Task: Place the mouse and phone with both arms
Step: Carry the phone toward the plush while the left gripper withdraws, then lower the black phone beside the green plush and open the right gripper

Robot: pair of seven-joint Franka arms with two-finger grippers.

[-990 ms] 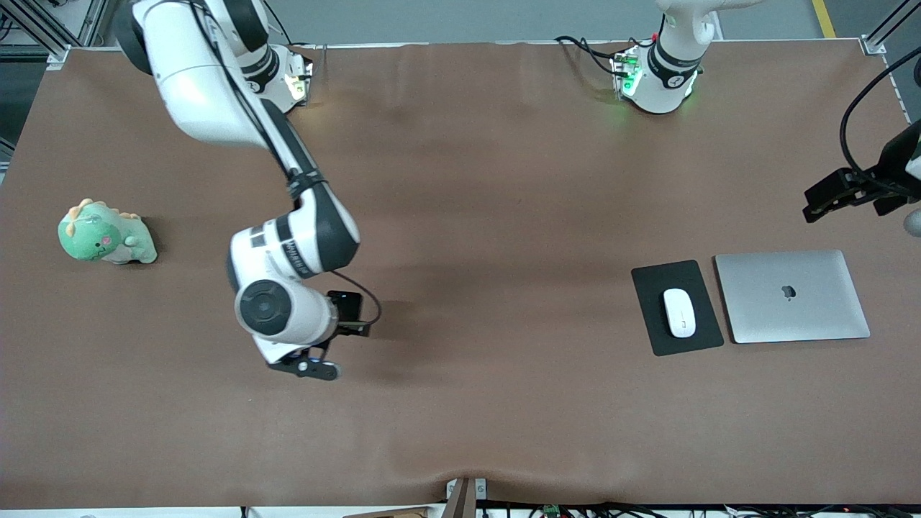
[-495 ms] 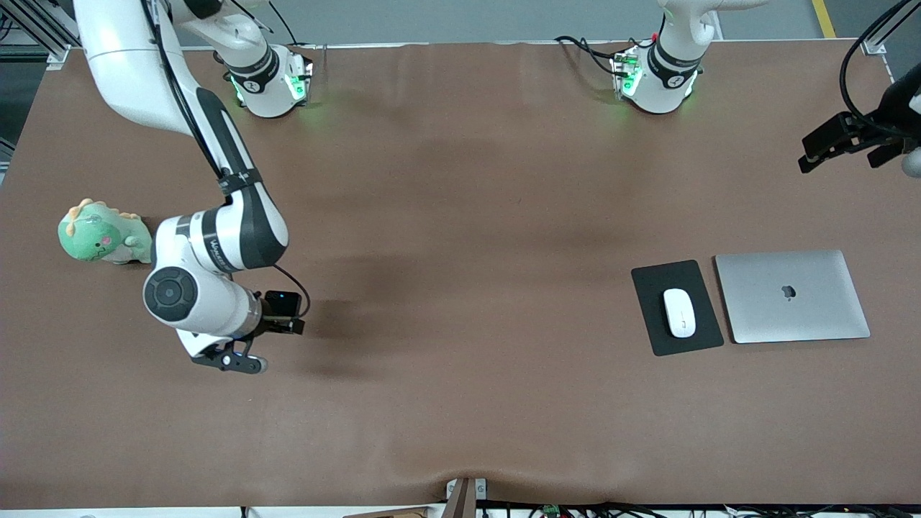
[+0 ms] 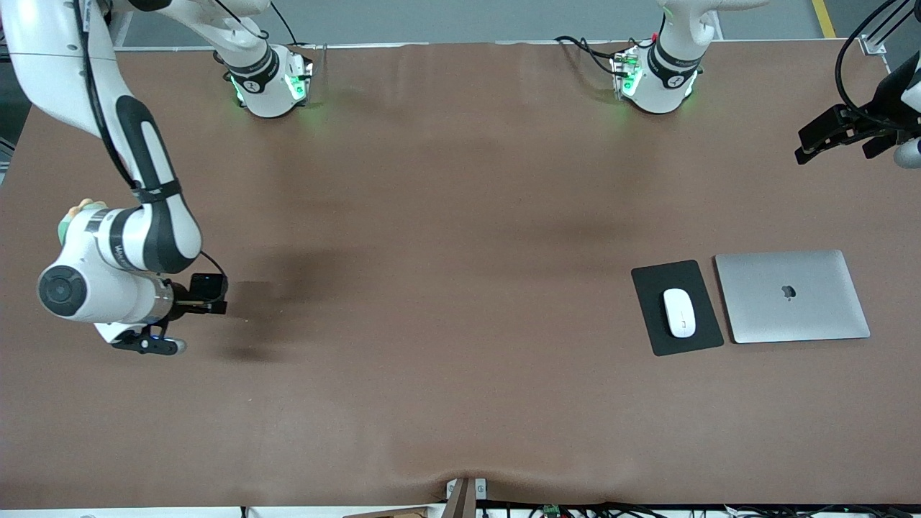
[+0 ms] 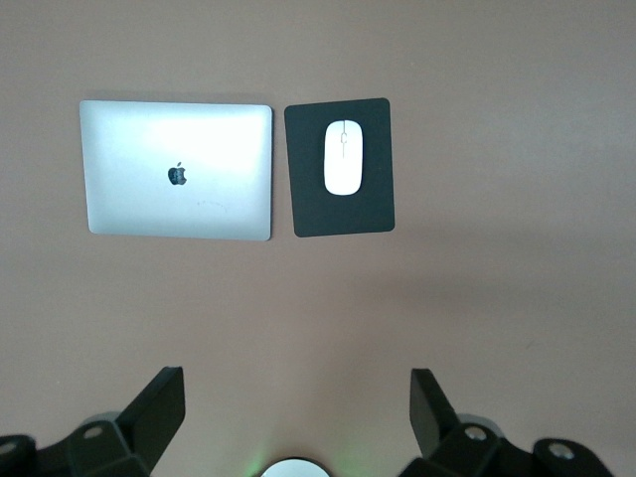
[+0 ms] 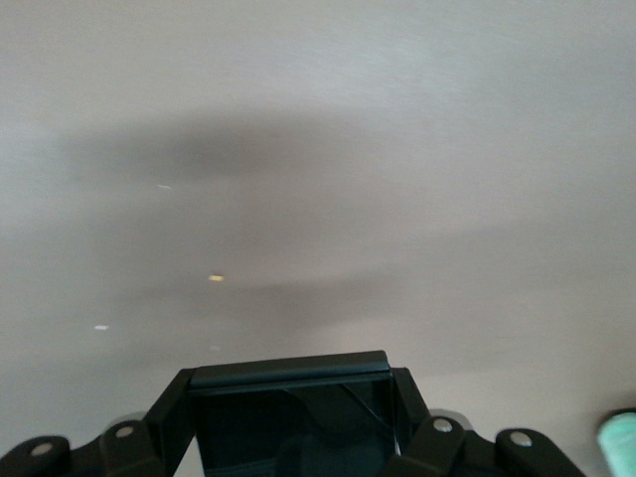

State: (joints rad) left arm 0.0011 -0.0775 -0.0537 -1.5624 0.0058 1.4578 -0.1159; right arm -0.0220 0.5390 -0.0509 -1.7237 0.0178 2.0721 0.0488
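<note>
My right gripper (image 3: 209, 296) hung in the middle band of the front view, at the right arm's end of the table, its fingers clamped on the phone (image 3: 207, 285). In the right wrist view the phone (image 5: 290, 412) sat square between the two fingers, with only bare brown table (image 3: 446, 403) below it. I judged the coming set-down turned on that: the surface lay straight beneath the claw, with nothing in the way. The green plush toy (image 3: 70, 215) stood just beside my right arm, mostly hidden by it.

The mouse (image 3: 679, 312) lay on the black mouse pad (image 3: 651, 288), just beside the closed laptop (image 3: 791, 295), in the lower middle of the frame toward the left arm's end. Its long axis ran up and down the frame. My left arm was much the nearer to it. My left gripper (image 3: 820, 137) waited in the upper part of the frame, fingers apart and empty.

I counted one mouse, one phone, one pad, one laptop, one plush toy and two arms.
</note>
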